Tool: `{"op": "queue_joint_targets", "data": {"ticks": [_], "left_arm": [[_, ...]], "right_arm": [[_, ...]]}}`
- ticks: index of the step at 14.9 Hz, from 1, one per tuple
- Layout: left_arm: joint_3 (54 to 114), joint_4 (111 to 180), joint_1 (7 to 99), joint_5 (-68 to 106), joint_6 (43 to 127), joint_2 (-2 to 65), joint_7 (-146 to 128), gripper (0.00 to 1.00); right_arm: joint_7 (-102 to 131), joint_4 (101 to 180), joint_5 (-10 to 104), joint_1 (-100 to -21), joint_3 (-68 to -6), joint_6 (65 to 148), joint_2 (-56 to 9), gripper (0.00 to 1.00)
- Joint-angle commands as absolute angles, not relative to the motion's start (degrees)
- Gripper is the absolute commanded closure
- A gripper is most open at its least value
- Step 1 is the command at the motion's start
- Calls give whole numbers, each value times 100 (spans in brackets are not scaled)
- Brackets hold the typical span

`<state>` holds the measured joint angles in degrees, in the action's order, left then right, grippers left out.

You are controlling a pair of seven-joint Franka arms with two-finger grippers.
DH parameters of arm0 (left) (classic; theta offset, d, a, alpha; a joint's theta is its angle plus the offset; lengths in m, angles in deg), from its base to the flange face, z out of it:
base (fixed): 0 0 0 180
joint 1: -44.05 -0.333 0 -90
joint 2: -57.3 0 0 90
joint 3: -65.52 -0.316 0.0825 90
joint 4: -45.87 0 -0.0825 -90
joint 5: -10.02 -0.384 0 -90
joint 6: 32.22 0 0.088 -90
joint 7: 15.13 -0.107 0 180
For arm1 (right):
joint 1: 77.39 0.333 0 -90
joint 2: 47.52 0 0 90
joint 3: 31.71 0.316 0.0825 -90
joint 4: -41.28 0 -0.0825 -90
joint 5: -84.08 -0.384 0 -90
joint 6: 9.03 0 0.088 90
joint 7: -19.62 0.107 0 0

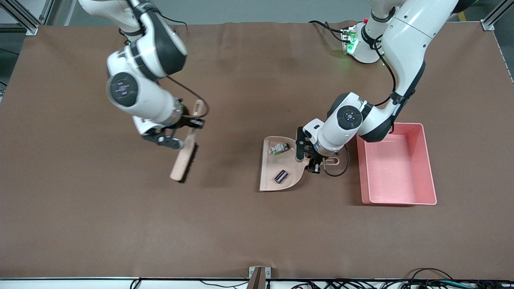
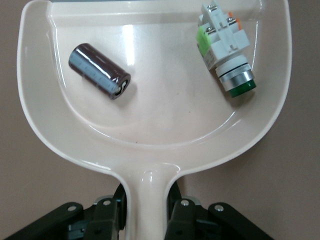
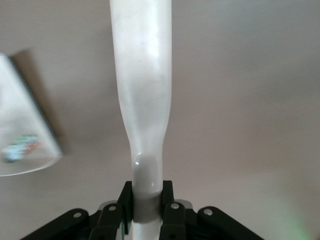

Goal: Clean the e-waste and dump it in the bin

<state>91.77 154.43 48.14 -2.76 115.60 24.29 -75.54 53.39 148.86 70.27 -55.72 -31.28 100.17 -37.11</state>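
Holding the beige plastic dustpan [image 1: 281, 168] by its handle just beside the pink rectangular plastic bin [image 1: 425, 132], the left gripper [image 2: 145, 207] keeps it flat so the white-and-green electronic piece [image 2: 225, 52] and the dark cylindrical block [image 2: 99, 70] stay inside for dumping. The right gripper [image 3: 146, 202] pinches the handle of the beige brush [image 1: 185, 154] and moves quickly over the table, well apart from the bin.

The left gripper [image 1: 314, 162] sits low at the table with its fingers clamped tight. The right gripper [image 1: 188, 129] hangs raised, wrist tilted, fingers likewise closed.
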Motion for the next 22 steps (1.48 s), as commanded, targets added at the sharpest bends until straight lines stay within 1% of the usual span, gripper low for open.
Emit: {"op": "queue_joint_targets", "data": {"ticks": [1, 3, 6, 8, 9, 11, 12, 13, 15, 17, 19, 20, 21, 22], "left_arm": [[9610, 15362, 4432, -202, 11614, 2364, -7533, 100], [9777, 15353, 4282, -141, 11614, 2373, -7533, 100], [9953, 15213, 4203, -44, 11614, 2399, -7516, 100], [10058, 15099, 4098, 52, 11570, 2469, -7507, 100], [10216, 15037, 3949, 61, 11561, 2513, -7507, 100], [10611, 14950, 3432, 53, 11535, 2548, -7516, 100], [10874, 14888, 3098, 61, 11465, 2549, -7525, 100], [11172, 14792, 2782, 53, 11334, 2549, -7516, 100], [11552, 14668, 2271, 53, 11079, 2575, -7525, 100], [11737, 14607, 1875, 53, 10816, 2750, -7516, 100], [11764, 14318, 1637, 44, 10333, 2795, -7533, 100], [11851, 14220, 1453, 53, 10148, 2812, -7533, 100], [11965, 14159, 1243, 61, 10033, 2830, -7533, 100], [11992, 14149, 1110, 62, 9910, 2891, -7533, 100]], "right_arm": [[4364, 16271, 7142, -6322, -2995, 10452, -4531, 100], [3749, 16948, 7308, -6778, -2995, 10881, -4830, 100], [2730, 17836, 7345, -7342, -2995, 11777, -4928, 100], [2385, 18049, 7379, -7536, -2995, 12017, -4893, 100], [2375, 18215, 7536, -7563, -2995, 12191, -4893, 100], [2201, 18628, 7809, -7860, -2995, 12613, -4884, 100], [1947, 18691, 7819, -7984, -2995, 12641, -4884, 100], [1762, 18796, 7819, -8107, -2995, 12711, -4893, 100], [1471, 19103, 7828, -8248, -2995, 13070, -4893, 100], [1286, 19306, 7846, -8432, -2995, 13405, -4893, 100], [1233, 19377, 7846, -8504, -2995, 13450, -4893, 100], [1241, 19377, 7846, -8521, -2995, 13441, -4893, 96], [1241, 19368, 7846, -8565, -2995, 13432, -4893, 75], [1241, 19368, 7846, -8583, -2995, 13450, -4884, 65]]}}
